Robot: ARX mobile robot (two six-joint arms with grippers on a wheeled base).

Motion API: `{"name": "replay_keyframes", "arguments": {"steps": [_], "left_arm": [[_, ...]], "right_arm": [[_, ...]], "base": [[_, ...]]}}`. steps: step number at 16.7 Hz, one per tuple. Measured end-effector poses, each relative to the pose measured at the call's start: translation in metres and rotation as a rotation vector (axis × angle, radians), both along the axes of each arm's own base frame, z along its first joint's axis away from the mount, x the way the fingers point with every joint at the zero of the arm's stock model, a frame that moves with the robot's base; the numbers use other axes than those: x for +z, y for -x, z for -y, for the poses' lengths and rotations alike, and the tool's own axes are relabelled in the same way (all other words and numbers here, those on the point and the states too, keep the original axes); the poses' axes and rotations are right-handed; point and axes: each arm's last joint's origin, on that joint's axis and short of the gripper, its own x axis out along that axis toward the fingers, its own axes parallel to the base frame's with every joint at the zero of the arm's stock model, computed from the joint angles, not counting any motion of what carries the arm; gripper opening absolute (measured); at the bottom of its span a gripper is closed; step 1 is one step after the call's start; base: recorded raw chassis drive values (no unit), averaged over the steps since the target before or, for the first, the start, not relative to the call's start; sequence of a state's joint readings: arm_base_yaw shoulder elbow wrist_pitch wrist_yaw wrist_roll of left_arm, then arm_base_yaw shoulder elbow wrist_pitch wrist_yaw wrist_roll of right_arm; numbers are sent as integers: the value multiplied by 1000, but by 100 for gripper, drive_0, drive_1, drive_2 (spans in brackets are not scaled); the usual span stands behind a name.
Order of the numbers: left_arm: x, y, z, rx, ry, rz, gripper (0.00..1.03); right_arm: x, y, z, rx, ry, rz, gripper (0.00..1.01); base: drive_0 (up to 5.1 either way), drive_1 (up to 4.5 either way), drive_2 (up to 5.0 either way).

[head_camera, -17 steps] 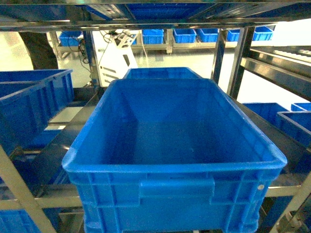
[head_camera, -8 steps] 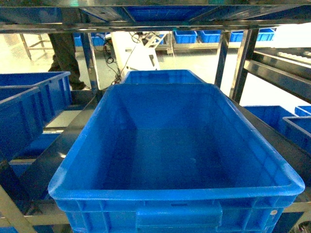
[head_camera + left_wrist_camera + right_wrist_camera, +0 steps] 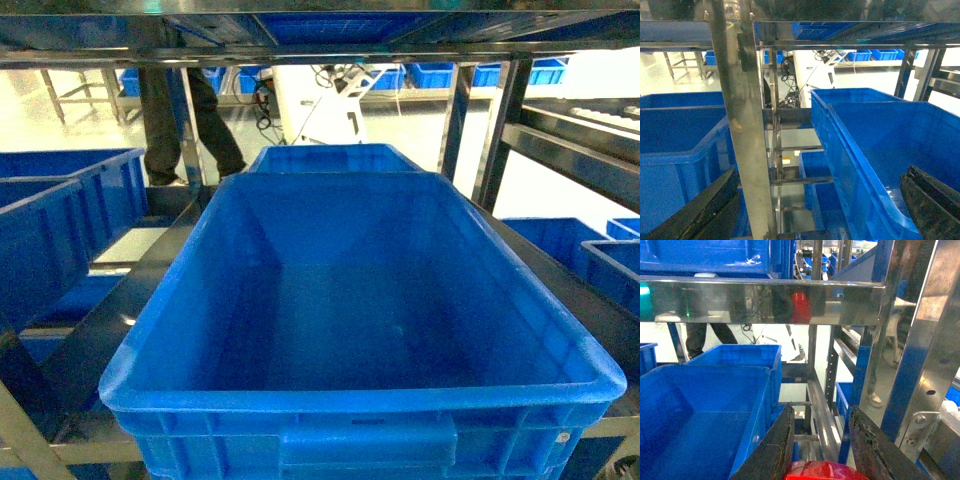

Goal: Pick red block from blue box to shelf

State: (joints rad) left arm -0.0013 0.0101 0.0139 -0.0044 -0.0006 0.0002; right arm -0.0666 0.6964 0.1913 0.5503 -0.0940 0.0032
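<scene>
The red block (image 3: 822, 471) shows only as a glossy red top at the bottom edge of the right wrist view, with my right gripper (image 3: 821, 412) shut on it between two dark fingers. It is held in front of the shelf (image 3: 765, 300), whose shiny crossbeam mirrors a red patch. My left gripper (image 3: 820, 175) is open, its fingers (image 3: 700, 210) spread wide with nothing between them, facing a steel upright of the shelf (image 3: 740, 125). The blue box is in view. Neither gripper appears in the head view.
A large royal-blue ribbed crate (image 3: 360, 300) fills the shelf tier in front, with another crate (image 3: 330, 157) behind it. More such crates (image 3: 60, 220) stand left and right. Steel uprights (image 3: 490, 130) flank the tier. A person's legs (image 3: 175, 120) are in the background.
The big crate sits closer and lower in the head view than a second ago. The person in the background has walked to the right.
</scene>
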Motion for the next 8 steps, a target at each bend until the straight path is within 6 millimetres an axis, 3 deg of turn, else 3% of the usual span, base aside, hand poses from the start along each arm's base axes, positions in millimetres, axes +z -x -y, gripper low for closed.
{"name": "replay_keyframes", "arguments": {"steps": [8], "left_arm": [[0,0,0,0,0,0,98]], "right_arm": [[0,0,0,0,0,0,27]], "base": [[0,0,0]]}}
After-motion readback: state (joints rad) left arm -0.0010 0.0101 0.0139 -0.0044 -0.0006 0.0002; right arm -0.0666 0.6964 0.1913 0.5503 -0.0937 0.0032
